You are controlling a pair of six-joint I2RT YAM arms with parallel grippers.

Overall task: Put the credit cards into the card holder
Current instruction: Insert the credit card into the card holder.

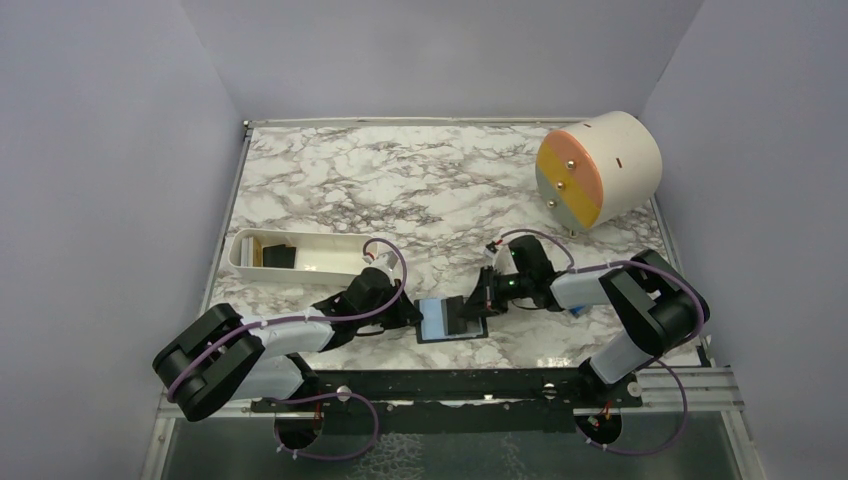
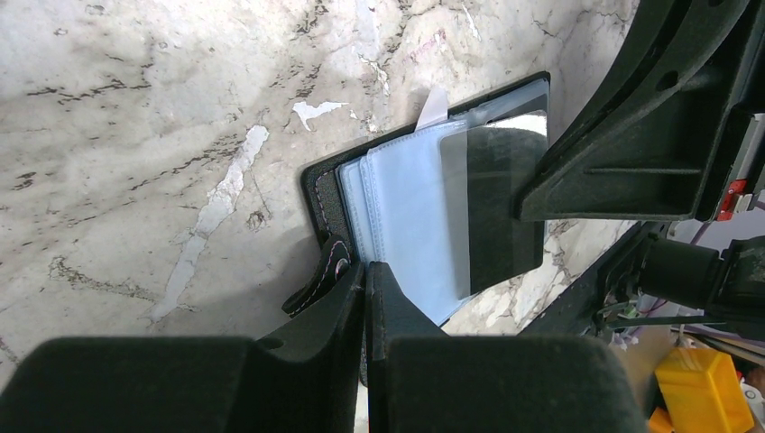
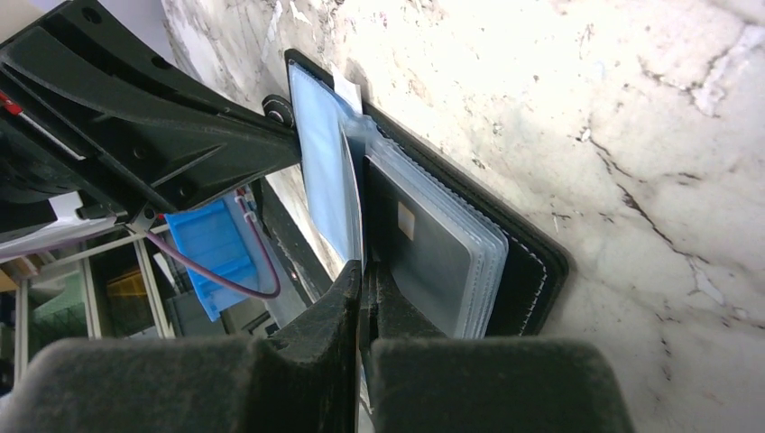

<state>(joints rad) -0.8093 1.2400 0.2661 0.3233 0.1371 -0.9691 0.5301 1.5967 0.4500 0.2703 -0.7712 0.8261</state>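
The card holder (image 1: 448,322) lies open on the marble table between my two grippers, its light blue sleeves up. My left gripper (image 2: 365,269) is shut on its near edge beside the stud strap (image 2: 327,271); from above it is at the holder's left side (image 1: 414,314). My right gripper (image 3: 363,271) is shut on a dark credit card (image 3: 424,257) that stands partly inside a clear sleeve of the card holder (image 3: 505,262). The same card (image 2: 494,203) shows in the left wrist view under the right gripper's fingers (image 2: 613,144). More dark cards (image 1: 280,256) lie in the white tray.
The white oblong tray (image 1: 300,266) stands left of the holder, behind my left arm. A large white cylinder with an orange and yellow face (image 1: 598,168) sits at the back right. A small blue object (image 1: 579,311) lies under my right arm.
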